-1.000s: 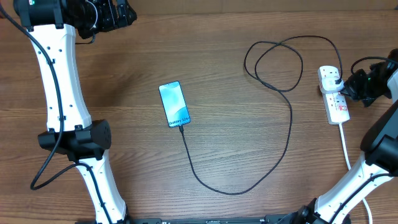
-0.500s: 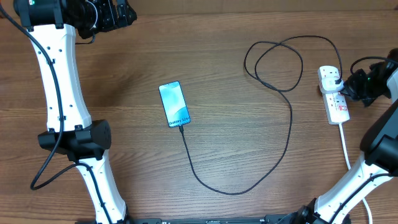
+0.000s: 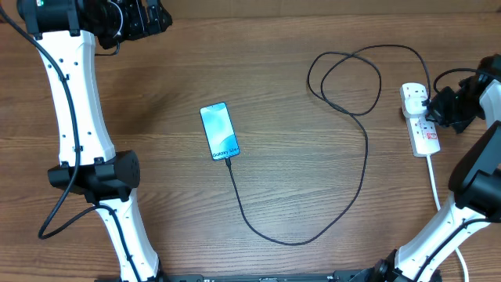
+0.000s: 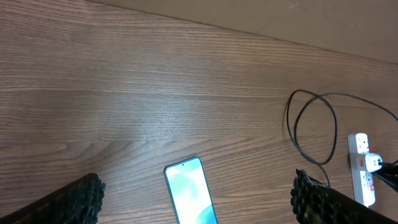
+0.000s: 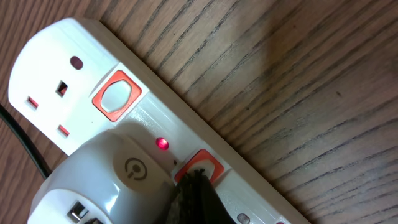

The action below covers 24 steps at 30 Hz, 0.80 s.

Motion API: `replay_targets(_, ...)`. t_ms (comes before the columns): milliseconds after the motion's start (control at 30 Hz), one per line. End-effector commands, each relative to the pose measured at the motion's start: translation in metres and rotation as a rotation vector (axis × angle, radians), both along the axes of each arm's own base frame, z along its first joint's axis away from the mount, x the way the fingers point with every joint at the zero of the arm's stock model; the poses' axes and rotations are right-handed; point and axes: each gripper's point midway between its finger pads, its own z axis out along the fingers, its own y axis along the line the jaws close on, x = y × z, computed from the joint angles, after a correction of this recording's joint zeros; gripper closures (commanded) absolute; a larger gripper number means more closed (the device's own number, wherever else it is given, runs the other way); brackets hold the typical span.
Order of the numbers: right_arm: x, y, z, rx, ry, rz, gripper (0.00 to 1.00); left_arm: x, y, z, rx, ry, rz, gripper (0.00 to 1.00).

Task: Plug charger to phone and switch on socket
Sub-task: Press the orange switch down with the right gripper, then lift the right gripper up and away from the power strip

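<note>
The phone [image 3: 218, 131] lies flat mid-table with its light-blue screen lit; it also shows in the left wrist view [image 4: 189, 198]. The black charger cable [image 3: 365, 160] runs from the phone's bottom edge, loops across the table and reaches the white socket strip [image 3: 423, 135]. In the right wrist view a white adapter [image 5: 106, 186] sits in the strip [image 5: 74, 74], and a red light [image 5: 163, 144] glows. My right gripper [image 5: 196, 186] is shut, its tip on an orange switch [image 5: 211, 163]. My left gripper [image 4: 196, 196] is open, high above the phone.
The strip's thick white cord [image 3: 435, 184] runs toward the front right beside my right arm's base. A second orange switch [image 5: 117, 94] sits by the strip's empty end outlet. The cable's double loop [image 3: 344, 78] lies left of the strip.
My right wrist has shifted slightly at the strip. The phone, the cable and my left arm have not moved.
</note>
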Motion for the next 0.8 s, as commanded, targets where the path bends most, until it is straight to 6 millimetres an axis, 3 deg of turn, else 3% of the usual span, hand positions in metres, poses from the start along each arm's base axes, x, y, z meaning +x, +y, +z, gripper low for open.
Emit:
replay_targets(0, 0.002, 0.087, -0.025, 0.227, 0.040, 0.126, 0.96, -0.002, -0.001, 0.005, 0.011, -0.014, -0.006, 0.00)
replay_targets(200, 0.010, 0.078, -0.026, 0.196, 0.004, 0.121, 0.96, -0.002, -0.001, 0.005, 0.011, -0.014, -0.006, 0.00)
replay_targets(367, 0.025, 0.040, -0.015, 0.124, -0.070, 0.071, 0.96, -0.002, -0.001, 0.005, 0.011, -0.014, -0.006, 0.00)
replay_targets(600, 0.030, -0.021, 0.051, 0.044, -0.203, -0.026, 0.96, -0.002, -0.001, 0.005, 0.011, -0.014, -0.006, 0.00)
replay_targets(767, 0.021, -0.042, 0.114, -0.023, -0.304, -0.064, 0.96, -0.002, -0.001, 0.005, 0.011, -0.014, -0.006, 0.01)
